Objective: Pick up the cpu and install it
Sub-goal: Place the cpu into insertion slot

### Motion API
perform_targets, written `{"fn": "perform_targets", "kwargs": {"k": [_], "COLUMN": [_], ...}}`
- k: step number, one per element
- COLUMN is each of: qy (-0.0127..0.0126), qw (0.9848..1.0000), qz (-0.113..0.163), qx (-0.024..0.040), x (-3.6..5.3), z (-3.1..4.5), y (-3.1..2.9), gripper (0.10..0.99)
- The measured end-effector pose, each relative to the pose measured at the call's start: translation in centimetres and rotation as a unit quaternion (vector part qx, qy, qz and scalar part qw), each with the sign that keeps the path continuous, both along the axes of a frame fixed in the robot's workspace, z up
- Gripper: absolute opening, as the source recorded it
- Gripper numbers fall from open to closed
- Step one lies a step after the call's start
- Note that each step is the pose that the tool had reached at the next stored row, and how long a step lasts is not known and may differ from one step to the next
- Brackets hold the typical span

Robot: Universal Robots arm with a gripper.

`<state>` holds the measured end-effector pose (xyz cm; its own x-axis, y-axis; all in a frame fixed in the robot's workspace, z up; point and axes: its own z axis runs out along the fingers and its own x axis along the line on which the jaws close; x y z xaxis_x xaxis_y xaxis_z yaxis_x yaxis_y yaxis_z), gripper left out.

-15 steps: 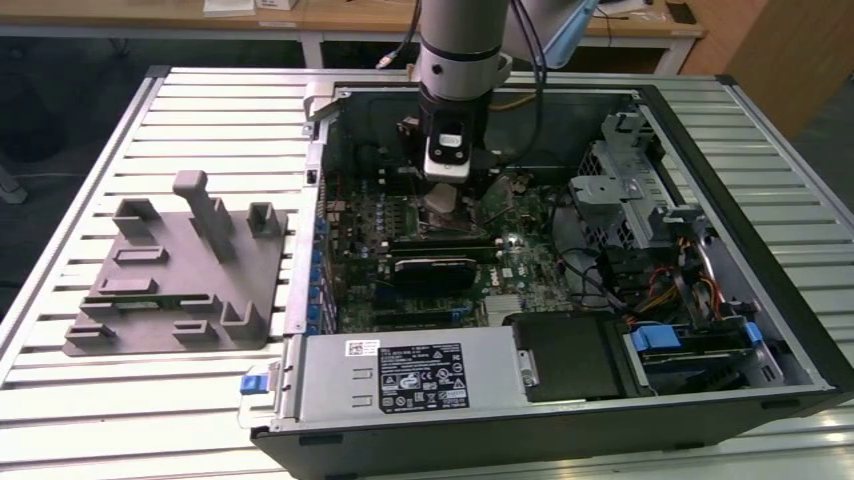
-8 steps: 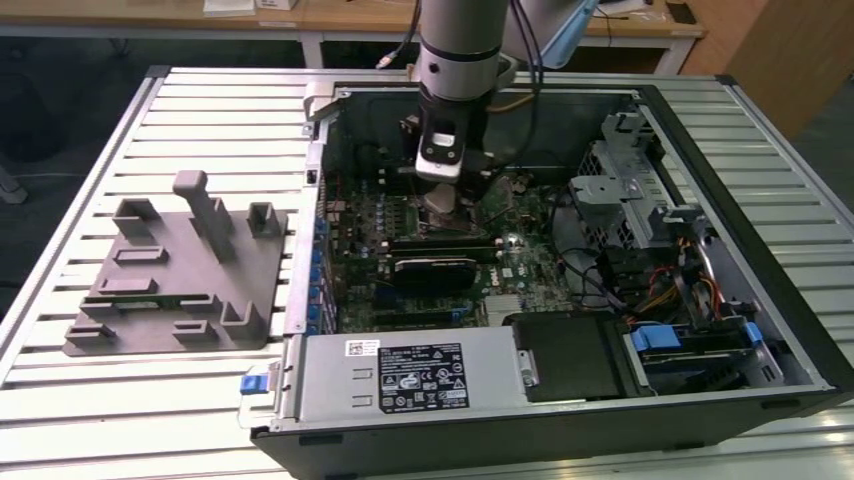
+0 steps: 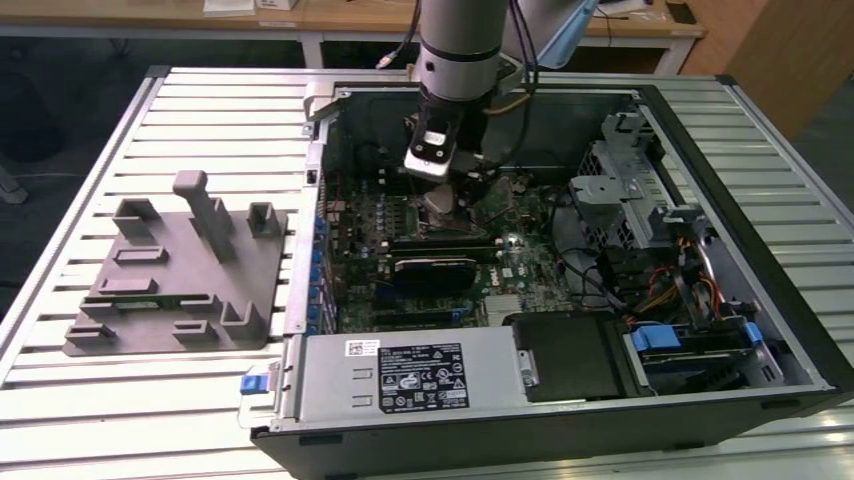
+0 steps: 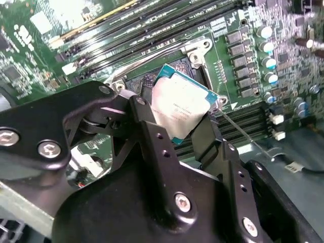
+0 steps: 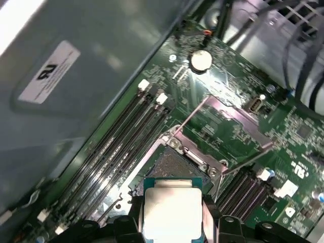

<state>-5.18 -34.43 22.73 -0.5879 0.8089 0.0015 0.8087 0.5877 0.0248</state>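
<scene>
Our claw (image 4: 176, 115) is clamped on the cpu (image 4: 182, 98) by two opposite edges, holding it just above the open socket (image 5: 174, 163) on the green board (image 5: 299, 132) inside the computer case (image 3: 534, 445). The cpu looks turned out of line with the socket's edges. Lowered like that, we judge, a corner could land first and bend the fine contacts, or the cpu could skew in the grip.

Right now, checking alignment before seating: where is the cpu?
The cpu is held in the gripper over the open motherboard socket, beside the memory slots in both wrist views, inside the computer case.
</scene>
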Motion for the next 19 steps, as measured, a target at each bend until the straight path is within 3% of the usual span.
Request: {"fn": "perform_targets", "kwargs": {"k": [5, 10, 15, 19], "qy": [0.0, 0.0, 0.0, 0.0], "qw": [0.9992, 0.9965, 0.9919, 0.9866], "qz": [-0.041, -0.084, -0.127, -0.163], "qx": [0.0, 0.0, 0.0, 0.0], "x": [0.0, 0.0, 0.0, 0.0], "z": [-0.03, -0.07, -0.12, -0.17], "y": [0.0, 0.0, 0.0, 0.0], "gripper": [0.541, 0.541, 0.541, 0.541]}}
